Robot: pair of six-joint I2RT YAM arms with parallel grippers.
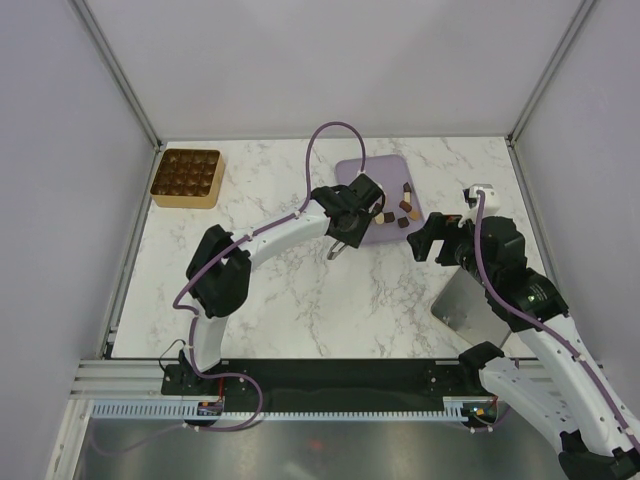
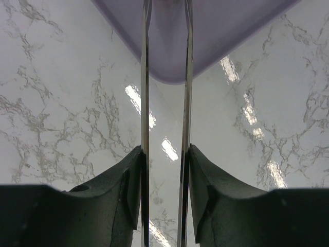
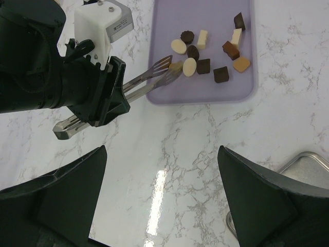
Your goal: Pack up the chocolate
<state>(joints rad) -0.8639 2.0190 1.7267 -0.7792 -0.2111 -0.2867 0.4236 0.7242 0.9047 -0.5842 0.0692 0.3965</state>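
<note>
One marble table (image 1: 300, 300) carries two arms. One steel tray (image 1: 462, 300) lies near right, partly hidden by the right arm and cut off in the right wrist view. One lilac tray (image 3: 205, 92) sits far centre, and one golden-brown compartmented box (image 1: 185, 177) sits far left, well apart from it.

The left gripper (image 3: 110, 90) is clamped on one pair of metal tongs (image 3: 149, 77). In the left wrist view the two blades run close and parallel with a narrow gap, and their tips are cut off. The right gripper (image 3: 160, 154) hangs spread wide with nothing in it, near the tray's right side.

The chocolate (image 3: 203, 66) lies on the lilac tray, twelve pieces by my count: six dark, four cream, two tan. One tan piece (image 3: 176, 67) sits right at the tong tips; I cannot tell whether it is pinched. The rest lie just beyond the tips.
</note>
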